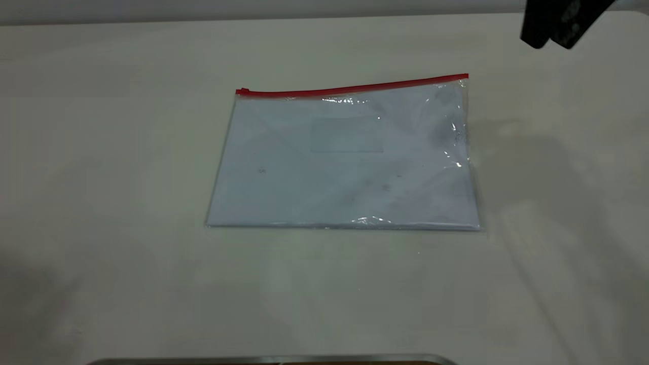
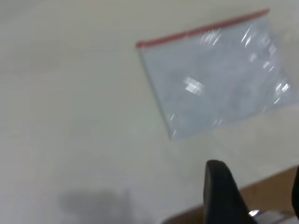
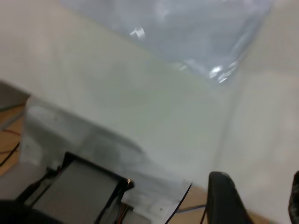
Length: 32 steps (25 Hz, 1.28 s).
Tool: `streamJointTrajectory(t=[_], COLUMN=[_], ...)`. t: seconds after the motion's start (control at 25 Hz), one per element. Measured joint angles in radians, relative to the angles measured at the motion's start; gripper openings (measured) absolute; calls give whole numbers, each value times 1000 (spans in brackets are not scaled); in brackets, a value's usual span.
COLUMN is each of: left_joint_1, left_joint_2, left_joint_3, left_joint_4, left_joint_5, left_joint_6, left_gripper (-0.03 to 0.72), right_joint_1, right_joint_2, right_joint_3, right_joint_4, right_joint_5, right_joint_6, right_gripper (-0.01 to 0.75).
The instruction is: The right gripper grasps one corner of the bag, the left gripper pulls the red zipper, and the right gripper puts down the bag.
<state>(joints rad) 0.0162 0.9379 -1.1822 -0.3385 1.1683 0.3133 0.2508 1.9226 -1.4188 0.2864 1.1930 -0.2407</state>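
At the near edge of the table, a strip of grey metal edging is seen, with a broad band of bare pale surface lying between it and the bag. The bag is laid flat near the table's middle, its long edges running roughly left to right. Wide open surface is noted on every side of it.

The red zipper runs along the far long edge, with what appears to be the slider tab at the left end, though this is small and cannot be confirmed. The corner of the bag at the far right is crinkled and glossy, and nothing touches it.

The right gripper is held high at the far right, well apart from the bag. In the wrist views, the left gripper and the right are each seen with fingers spread apart and empty. Beyond the table, a grey wall strip is visible.
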Motion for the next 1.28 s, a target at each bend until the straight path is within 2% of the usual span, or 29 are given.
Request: streamJointTrajectory(t=[0.2, 0.36, 0.76, 0.96, 1.16, 1.28], left_joint_1=[0, 0, 0, 0, 0, 0], left_joint_2=[-249, -421, -769, -860, -895, -895], left_joint_3=[239, 382, 656, 691, 691, 691], left_joint_4=[123, 154, 172, 182, 182, 181], left_joint_5=[0, 0, -6, -18, -21, -21], left_joint_6=[-15, -62, -70, -71, -72, -72], left_gripper=[424, 424, 424, 424, 424, 424], right_joint_1=[101, 158, 168, 168, 168, 168], right_joint_2=[-187, -353, -927, -1315, -1727, -1909], right_joint_3=[189, 333, 672, 768, 883, 926], right_joint_4=[2, 2, 9, -40, -145, -182], right_joint_5=[5, 9, 26, 31, -74, -66], right_joint_6=[31, 38, 59, 61, 64, 87], right_gripper=[377, 377, 377, 377, 377, 377])
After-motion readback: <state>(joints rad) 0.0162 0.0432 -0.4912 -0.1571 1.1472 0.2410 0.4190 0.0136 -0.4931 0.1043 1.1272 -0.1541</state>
